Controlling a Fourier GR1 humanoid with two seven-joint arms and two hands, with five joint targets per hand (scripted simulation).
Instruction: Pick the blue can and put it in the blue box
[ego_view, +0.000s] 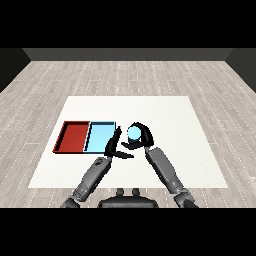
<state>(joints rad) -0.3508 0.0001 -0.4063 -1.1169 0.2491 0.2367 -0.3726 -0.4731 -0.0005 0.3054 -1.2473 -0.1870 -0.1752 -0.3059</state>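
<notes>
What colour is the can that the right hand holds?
Light blue. The can shows best in the head view, inside the curled right hand.

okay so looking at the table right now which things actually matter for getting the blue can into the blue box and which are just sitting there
Part of the job:
- blue can, with the right hand curled round it
- light blue tray, just left of the can
- right hand, doing the carrying

Just there:
- red tray, beside the blue one
- left hand, fingers straight, holding nothing
- white table
</notes>
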